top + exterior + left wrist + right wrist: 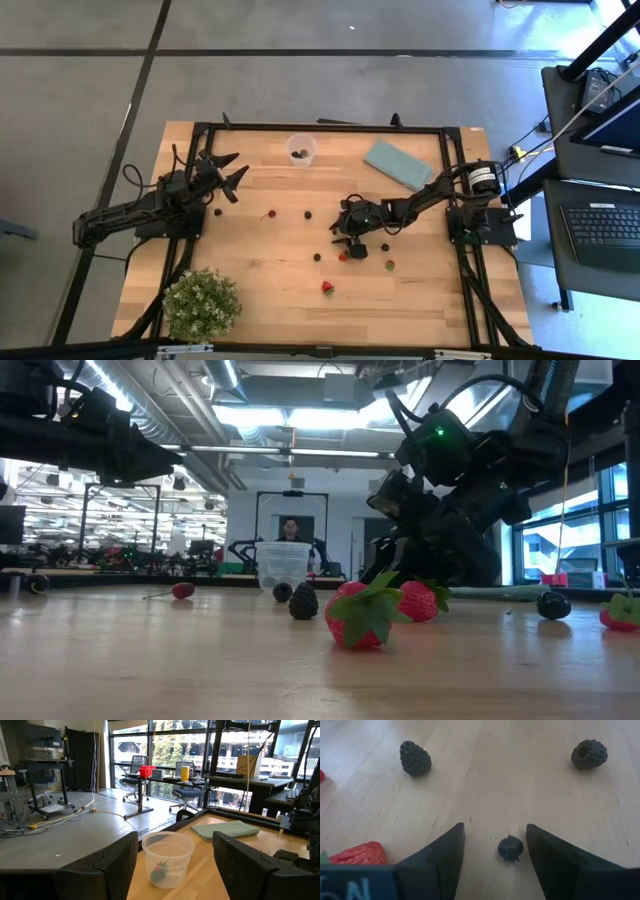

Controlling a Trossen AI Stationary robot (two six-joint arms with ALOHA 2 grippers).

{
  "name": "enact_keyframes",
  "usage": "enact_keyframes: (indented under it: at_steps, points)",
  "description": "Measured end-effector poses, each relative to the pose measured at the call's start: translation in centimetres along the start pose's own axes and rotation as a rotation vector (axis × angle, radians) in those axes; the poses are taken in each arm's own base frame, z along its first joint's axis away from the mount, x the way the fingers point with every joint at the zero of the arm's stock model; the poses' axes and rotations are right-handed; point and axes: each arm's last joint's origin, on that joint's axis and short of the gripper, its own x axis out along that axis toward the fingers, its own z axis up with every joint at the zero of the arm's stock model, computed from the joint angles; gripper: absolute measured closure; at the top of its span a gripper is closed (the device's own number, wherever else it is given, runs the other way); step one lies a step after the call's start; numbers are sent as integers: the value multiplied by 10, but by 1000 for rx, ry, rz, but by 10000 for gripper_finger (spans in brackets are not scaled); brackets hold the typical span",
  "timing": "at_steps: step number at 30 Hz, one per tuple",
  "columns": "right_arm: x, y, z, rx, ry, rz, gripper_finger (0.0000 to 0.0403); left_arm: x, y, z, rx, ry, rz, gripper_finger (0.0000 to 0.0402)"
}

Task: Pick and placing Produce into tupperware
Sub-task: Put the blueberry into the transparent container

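The tupperware, a clear round cup with a couple of dark pieces inside, stands at the table's far middle. Produce lies scattered over the wood: strawberries, blackberries, and a small dark berry. My right gripper slants down at mid-table, open. Its fingers stand on either side of that small berry, which rests on the table without touching them. My left gripper waits open and level at the far left, pointing toward the tupperware.
A flat teal piece lies at the far right beside the right arm. A leafy potted plant stands at the near left corner. A black frame edges the table. A person sits beyond the far edge.
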Motion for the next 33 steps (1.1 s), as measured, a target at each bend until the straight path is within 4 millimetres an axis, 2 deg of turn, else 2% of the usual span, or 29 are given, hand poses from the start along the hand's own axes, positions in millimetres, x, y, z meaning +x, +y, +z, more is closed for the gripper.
enact_keyframes:
  at_steps: [9, 26, 33]
  points:
    - [0, 0, 0, 3, 2, -5, 197, 0, 0, 0, -1, 0, 0, 154]
    - [-1, -1, 0, 3, 4, -18, 328, 0, 0, 0, -1, 0, 0, 154]
    - [-13, -3, 12, 34, -4, -29, 345, 0, 0, 0, -1, 1, 0, 154]
